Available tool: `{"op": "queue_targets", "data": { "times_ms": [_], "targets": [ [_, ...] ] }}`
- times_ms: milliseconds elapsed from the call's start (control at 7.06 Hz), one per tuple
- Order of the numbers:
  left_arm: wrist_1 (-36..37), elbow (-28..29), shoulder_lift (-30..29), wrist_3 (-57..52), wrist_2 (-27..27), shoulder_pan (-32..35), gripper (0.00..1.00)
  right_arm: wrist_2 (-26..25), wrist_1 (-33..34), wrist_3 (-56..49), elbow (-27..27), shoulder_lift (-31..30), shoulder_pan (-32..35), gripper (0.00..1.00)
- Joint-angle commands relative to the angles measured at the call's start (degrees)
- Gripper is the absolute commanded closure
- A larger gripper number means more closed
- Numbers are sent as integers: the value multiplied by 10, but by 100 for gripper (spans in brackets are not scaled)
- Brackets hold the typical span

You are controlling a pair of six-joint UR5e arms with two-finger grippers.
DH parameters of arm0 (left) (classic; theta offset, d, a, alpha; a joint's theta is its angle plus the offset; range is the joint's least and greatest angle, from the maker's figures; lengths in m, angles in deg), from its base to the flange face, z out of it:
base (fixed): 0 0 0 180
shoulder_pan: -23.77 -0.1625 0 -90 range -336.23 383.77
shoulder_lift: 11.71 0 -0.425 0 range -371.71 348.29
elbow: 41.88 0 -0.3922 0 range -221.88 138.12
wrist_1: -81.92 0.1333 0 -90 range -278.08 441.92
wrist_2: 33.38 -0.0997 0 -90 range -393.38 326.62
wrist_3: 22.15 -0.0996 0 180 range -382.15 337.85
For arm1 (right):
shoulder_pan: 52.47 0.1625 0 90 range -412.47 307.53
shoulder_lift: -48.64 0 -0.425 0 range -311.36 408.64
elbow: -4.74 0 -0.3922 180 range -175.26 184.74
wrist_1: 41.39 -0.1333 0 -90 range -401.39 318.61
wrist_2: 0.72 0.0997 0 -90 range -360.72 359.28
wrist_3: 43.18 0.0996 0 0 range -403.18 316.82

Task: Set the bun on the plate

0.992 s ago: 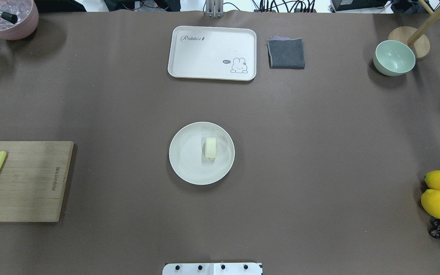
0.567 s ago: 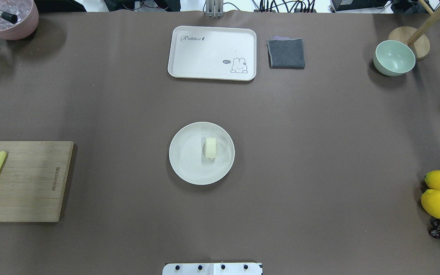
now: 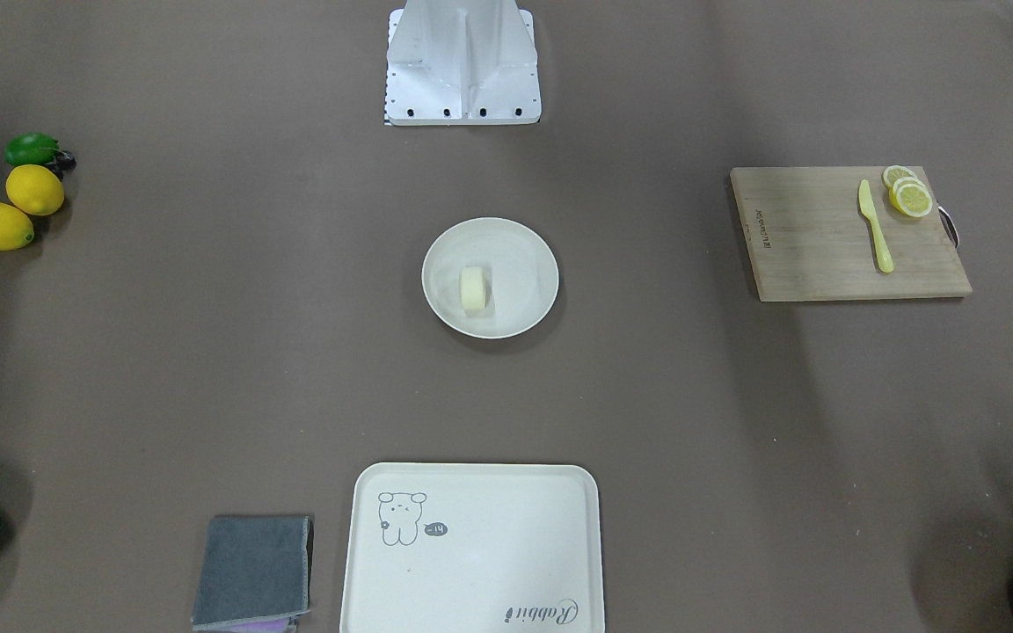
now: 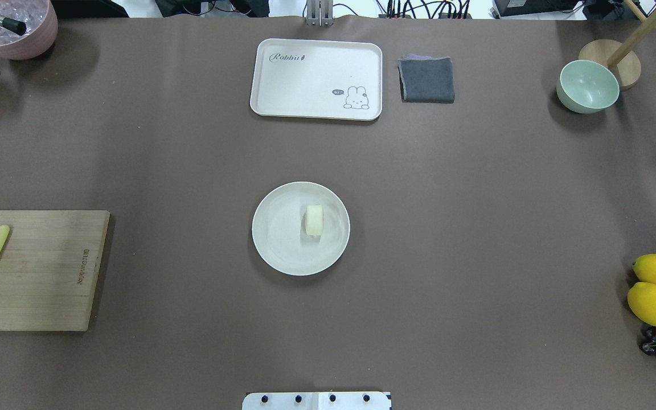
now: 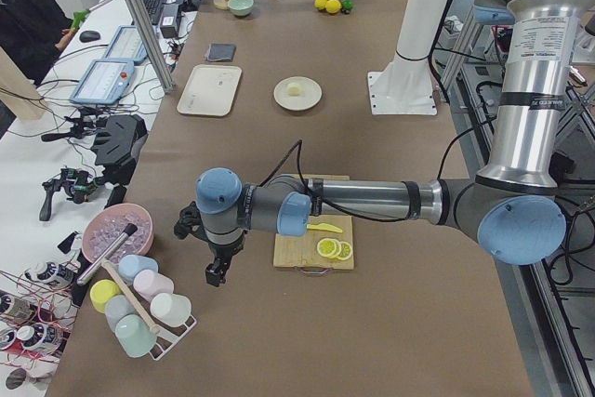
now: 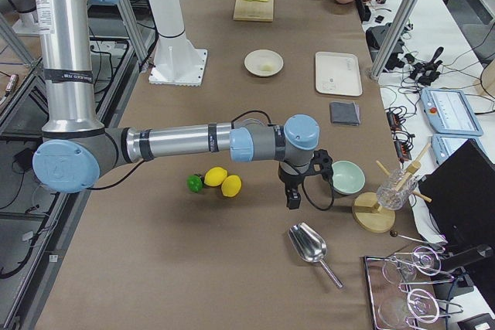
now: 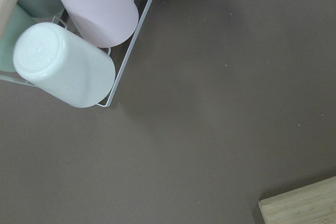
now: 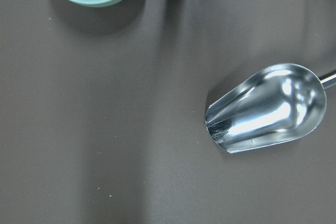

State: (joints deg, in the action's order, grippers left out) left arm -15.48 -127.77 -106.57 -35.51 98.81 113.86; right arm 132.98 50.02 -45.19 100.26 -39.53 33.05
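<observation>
On the brown surface [image 4: 476,228], the bun [image 4: 314,220] lies inside the plate [image 4: 277,245]; placement appears complete. The left end effector [image 5: 216,271] and right end effector [image 6: 293,197] hang well clear, and the fingers of each are apart.

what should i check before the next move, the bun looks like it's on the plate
1. Bun on plate: ok. The bun lies inside the rim of the plate, a little off centre.
2. Bun free of any grip: ok. No gripper shows near it in the overhead view.
3. Left gripper clear of plate: ok. It hangs by the cup rack, beyond the cutting board.
4. Right gripper clear of plate: ok. It hangs near the green bowl and the metal scoop.
5. Grippers open or shut: both are open.
</observation>
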Motion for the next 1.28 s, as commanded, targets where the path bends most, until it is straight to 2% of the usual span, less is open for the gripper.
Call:
{"op": "queue_targets", "data": {
  "times_ms": [0, 425, 708, 850, 1133],
  "targets": [
    [0, -6, 1, 0, 0, -3, 2, 5, 0, 1, 7, 0, 1, 0],
    [-1, -6, 4, -1, 1, -3, 2, 9, 3, 1, 16, 24, 4, 0],
    [-21, -7, 10, -2, -1, -4, 2, 9, 4, 1, 35, 11, 7, 0],
    [-31, -8, 11, -3, -4, -3, 2, 8, 0, 1, 46, -20, 6, 0],
    [-31, -16, 8, -3, -18, 1, 2, 11, 0, 2, 47, -24, 5, 0]
  ]
}}
